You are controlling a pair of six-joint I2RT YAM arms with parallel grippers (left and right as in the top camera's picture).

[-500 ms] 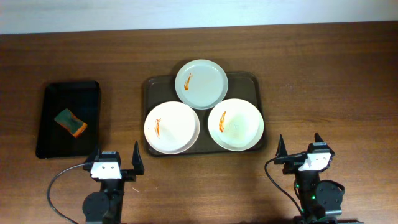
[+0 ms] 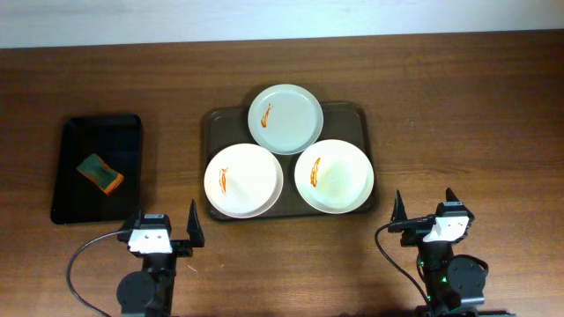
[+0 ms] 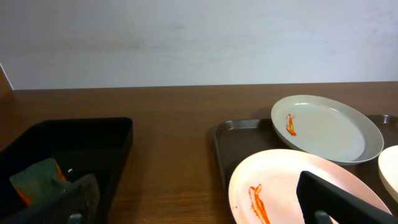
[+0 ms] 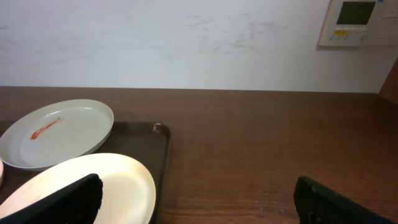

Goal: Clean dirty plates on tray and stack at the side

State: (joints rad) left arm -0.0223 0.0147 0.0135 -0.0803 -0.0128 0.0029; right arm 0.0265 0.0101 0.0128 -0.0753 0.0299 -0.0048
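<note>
Three plates lie on the dark brown tray (image 2: pixel 211 123). A pale grey-green plate (image 2: pixel 285 118) is at the back, a white plate (image 2: pixel 244 180) at front left, a cream plate (image 2: pixel 334 176) at front right. Each has an orange-red smear. My left gripper (image 2: pixel 165 221) is open and empty near the table's front edge, left of the tray. My right gripper (image 2: pixel 424 206) is open and empty at the front, right of the tray. In the left wrist view the white plate (image 3: pixel 273 186) and the grey-green plate (image 3: pixel 326 127) show. In the right wrist view the cream plate (image 4: pixel 118 180) and the grey-green plate (image 4: pixel 59 132) show.
A small black tray (image 2: pixel 97 167) stands at the left and holds a green and orange sponge (image 2: pixel 99 173); it also shows in the left wrist view (image 3: pixel 93 134). A white wall runs behind the table's far edge.
</note>
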